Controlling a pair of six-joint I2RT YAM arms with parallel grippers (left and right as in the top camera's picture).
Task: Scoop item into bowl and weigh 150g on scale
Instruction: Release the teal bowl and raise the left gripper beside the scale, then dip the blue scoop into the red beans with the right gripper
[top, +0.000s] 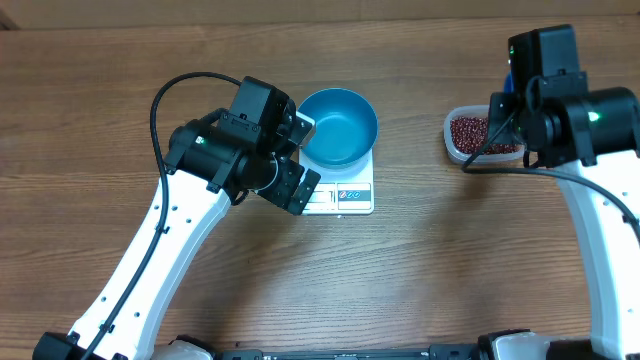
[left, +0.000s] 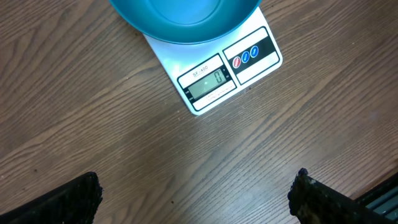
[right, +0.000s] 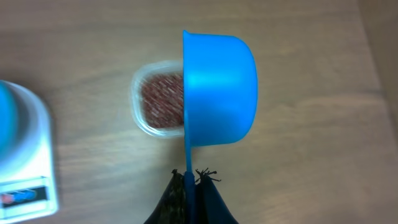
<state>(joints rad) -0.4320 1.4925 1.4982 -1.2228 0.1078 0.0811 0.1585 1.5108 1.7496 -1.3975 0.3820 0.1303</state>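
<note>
The round blue bowl (top: 338, 127) sits empty on the white scale (top: 350, 196), whose display (left: 207, 81) reads zero. My left gripper (left: 198, 180) stands wide open just in front of the scale, over bare wood and holding nothing. My right gripper (right: 191, 177) is shut on the thin handle of a small blue scoop (right: 217, 87). The scoop is tipped on its side above the right part of a clear tub (right: 140, 115). The item, dark red beans (right: 160, 99), fills that tub. The scoop's inside is hidden from me.
The tub of beans (top: 478, 132) stands on the wooden table to the right of the scale, partly under my right arm (top: 570, 110). My left arm (top: 230, 150) crowds the scale's left side. The scale's corner (right: 25, 155) shows at the left of the right wrist view.
</note>
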